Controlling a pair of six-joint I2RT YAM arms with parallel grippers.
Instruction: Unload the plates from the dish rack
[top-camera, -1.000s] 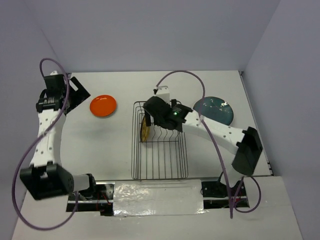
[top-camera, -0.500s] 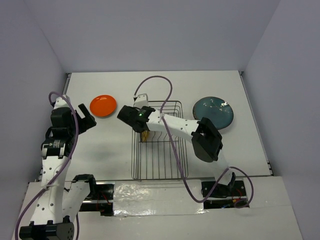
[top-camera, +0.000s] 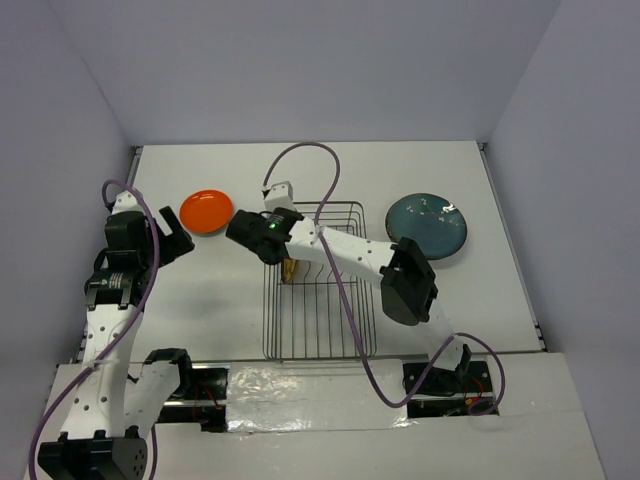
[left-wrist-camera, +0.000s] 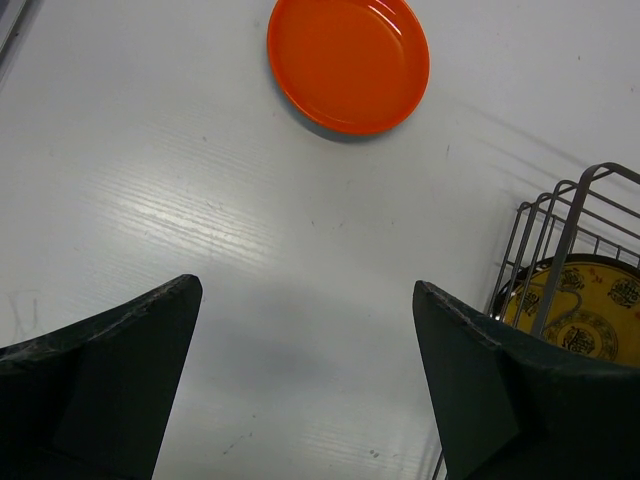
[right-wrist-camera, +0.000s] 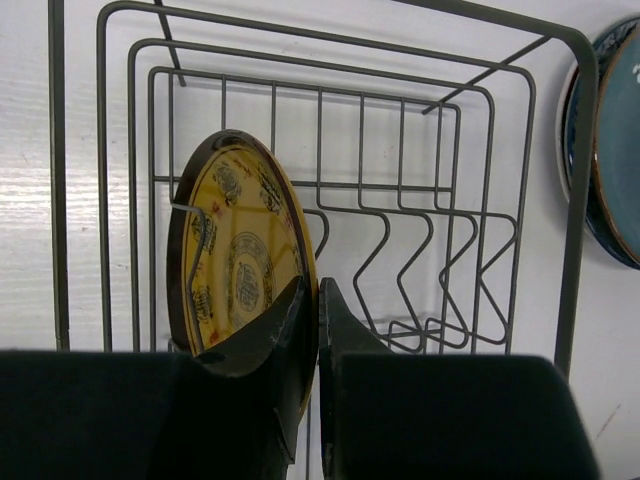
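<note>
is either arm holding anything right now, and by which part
The right gripper pinches the yellow plate by its rim, the plate standing upright in the dish rack. The left gripper is open, holding nothing.

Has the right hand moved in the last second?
Yes. The right hand shifted left across the dish rack, toward its left edge, at the yellow plate.

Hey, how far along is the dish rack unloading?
Done: the orange plate and the teal plate lie flat outside the dish rack. In hand: the right claw looks pinched on the rim of the yellow plate, which stands in the rack. Remaining: lifting that one out. The left claw is open and empty.
</note>
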